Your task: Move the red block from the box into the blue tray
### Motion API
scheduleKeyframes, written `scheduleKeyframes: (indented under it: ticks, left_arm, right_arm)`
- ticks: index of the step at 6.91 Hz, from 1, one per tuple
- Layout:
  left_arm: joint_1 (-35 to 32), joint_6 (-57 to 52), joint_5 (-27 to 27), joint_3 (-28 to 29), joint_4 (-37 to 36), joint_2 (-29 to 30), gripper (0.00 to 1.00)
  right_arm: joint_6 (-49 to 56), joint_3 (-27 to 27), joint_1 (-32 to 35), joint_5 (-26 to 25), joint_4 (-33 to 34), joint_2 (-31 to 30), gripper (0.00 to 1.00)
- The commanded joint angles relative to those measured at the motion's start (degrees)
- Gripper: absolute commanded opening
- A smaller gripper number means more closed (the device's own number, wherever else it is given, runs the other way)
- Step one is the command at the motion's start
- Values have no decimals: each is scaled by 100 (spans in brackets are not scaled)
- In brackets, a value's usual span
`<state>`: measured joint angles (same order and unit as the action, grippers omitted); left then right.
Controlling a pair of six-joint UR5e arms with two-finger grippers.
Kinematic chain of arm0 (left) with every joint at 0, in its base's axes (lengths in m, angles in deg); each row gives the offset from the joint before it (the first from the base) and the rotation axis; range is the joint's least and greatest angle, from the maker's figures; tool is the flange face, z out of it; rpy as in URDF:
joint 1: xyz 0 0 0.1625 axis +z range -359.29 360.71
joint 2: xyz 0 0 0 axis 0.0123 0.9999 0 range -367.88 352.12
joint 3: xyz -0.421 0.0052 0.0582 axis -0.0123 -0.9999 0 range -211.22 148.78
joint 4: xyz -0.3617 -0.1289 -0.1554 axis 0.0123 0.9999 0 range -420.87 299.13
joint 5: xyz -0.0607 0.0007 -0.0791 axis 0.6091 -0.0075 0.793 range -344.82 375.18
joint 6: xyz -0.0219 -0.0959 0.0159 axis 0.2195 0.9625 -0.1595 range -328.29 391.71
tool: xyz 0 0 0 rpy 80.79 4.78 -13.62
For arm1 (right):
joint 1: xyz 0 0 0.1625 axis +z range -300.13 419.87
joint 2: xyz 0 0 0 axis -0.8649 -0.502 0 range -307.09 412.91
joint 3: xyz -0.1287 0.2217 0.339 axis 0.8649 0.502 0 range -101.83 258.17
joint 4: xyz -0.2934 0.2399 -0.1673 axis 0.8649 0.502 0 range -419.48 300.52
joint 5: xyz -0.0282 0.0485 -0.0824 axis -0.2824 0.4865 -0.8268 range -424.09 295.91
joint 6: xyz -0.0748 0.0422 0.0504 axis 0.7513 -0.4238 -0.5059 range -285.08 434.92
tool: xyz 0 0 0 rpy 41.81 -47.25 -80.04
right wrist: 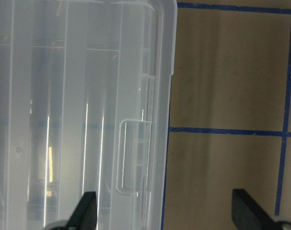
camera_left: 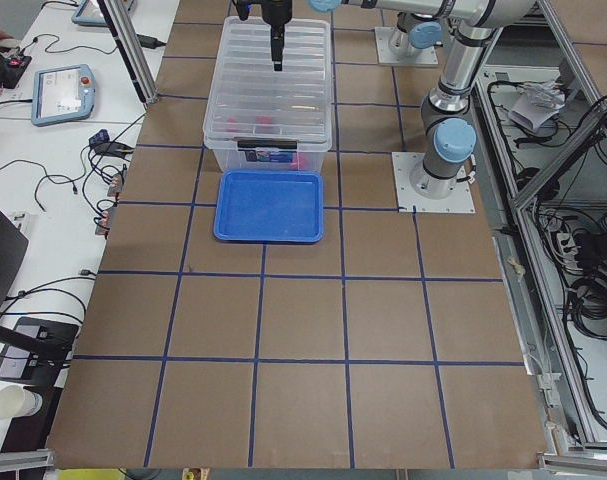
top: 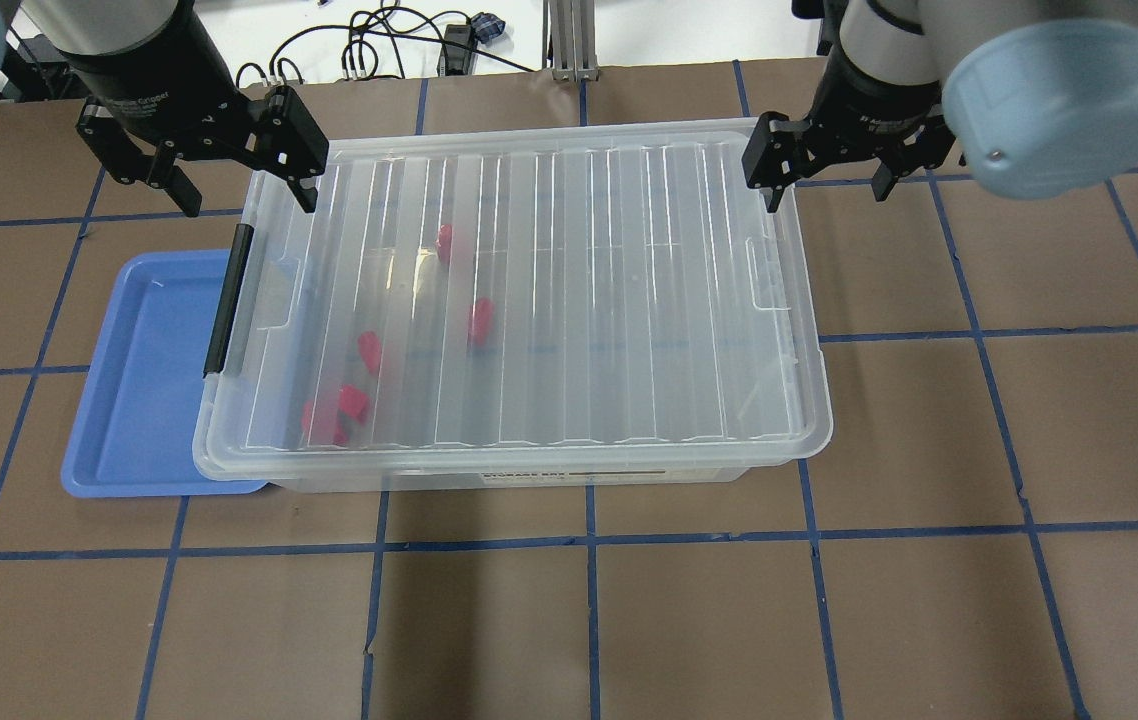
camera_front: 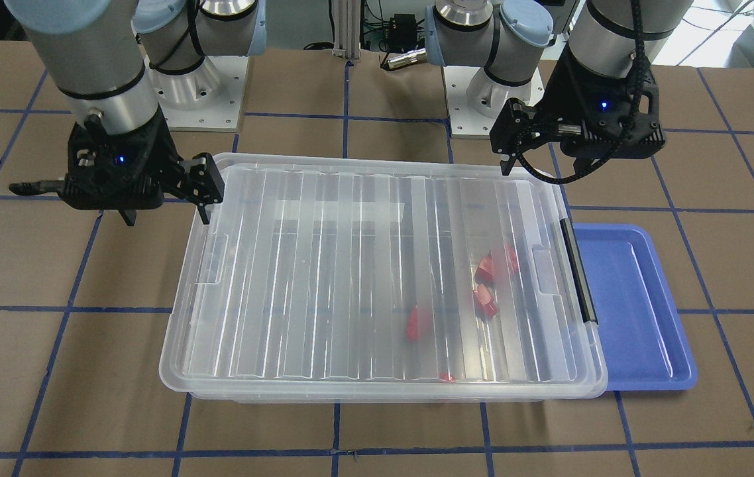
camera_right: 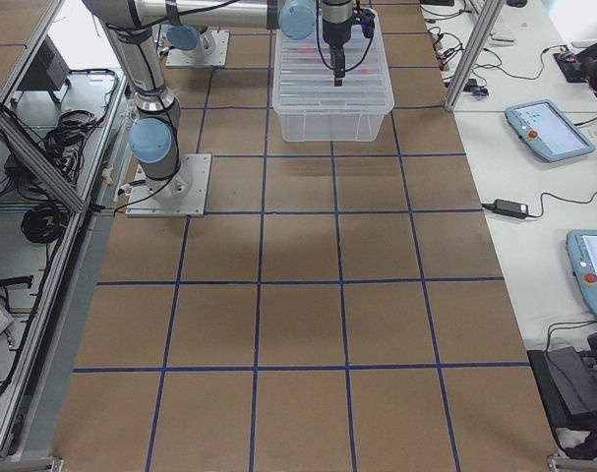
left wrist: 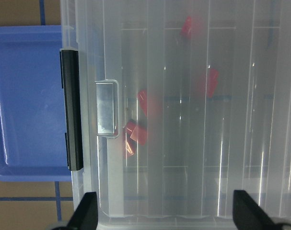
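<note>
The box (top: 629,300) is a clear bin with its ribbed lid (camera_front: 350,265) on and a black handle (top: 227,300) at one short end. Several red blocks (top: 476,320) lie inside near the handle end, blurred through the lid; they also show in the left wrist view (left wrist: 135,134). The blue tray (top: 144,400) lies empty beside the handle, partly under the box's rim. My left gripper (top: 244,190) hovers open high over the middle of the box's handle end. My right gripper (top: 826,185) hovers open high over the middle of the opposite short end, one finger over the lid, one over the table.
The brown table (top: 979,450) has a blue tape grid. The two arm bases (camera_front: 198,93) stand just beyond the box's long side. Operator tables with tablets (camera_right: 549,128) and cables lie beyond the table's edge.
</note>
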<state>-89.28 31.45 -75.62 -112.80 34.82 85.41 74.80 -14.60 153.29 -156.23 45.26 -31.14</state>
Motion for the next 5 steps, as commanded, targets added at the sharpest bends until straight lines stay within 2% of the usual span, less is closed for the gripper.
scheduleKeyframes:
  ticks: [1,3,5]
  left_arm:
    - [-2,8,9,-7,-24,5,100]
    - [-2,-9,18,-33,-15,-21,100]
    - [-2,-53,10,-209,-59,-117,100]
  right_arm:
    - [11,-740,-8,-145,1350,336,100]
    - [55,-822,-8,-146,1391,372,100]
    - [239,-822,-17,-644,1382,390,100]
